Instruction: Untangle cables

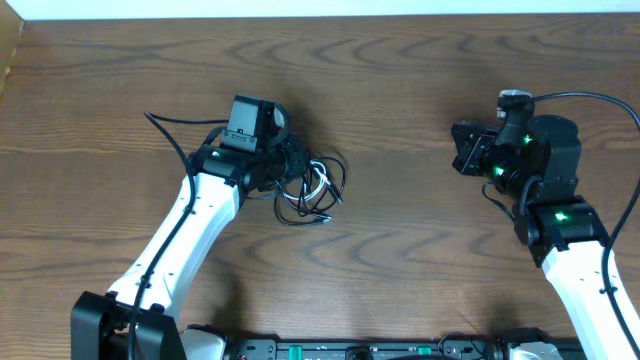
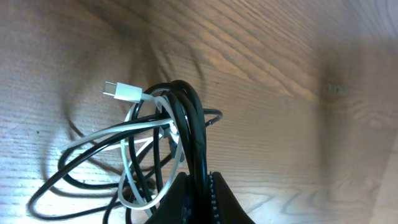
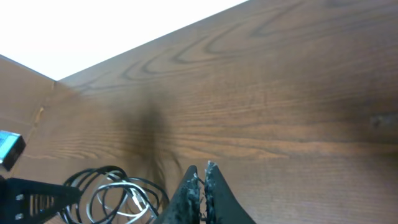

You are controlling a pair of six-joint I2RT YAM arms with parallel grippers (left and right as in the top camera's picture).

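- Left claw point(image 2: 198, 196) pinches the black cable point(image 2: 196, 124), perhaps several strands, at the tangle's left edge above the bench point(image 1: 400, 260).
- White cable point(image 2: 127, 93) threads those loops; right claw point(image 3: 200, 186), pressed together and empty, sits well to the right.

table point(image 1: 400, 90): dark wood grain, smooth, faint sheen
black cable point(image 2: 196, 127): glossy plastic sheath
white cable point(image 2: 93, 137): smooth matt plastic
plug point(image 2: 126, 93): white plastic, metal tip

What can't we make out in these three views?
Overhead: the left side of the tangle lies under the left wrist camera, and the crossings are too small to trace.
Left wrist: the left pincer grips the black cable. The pincer itself and the bottom edge hide whether the white cable is pinched too.
Right wrist: the tangle is cut off by the bottom edge.
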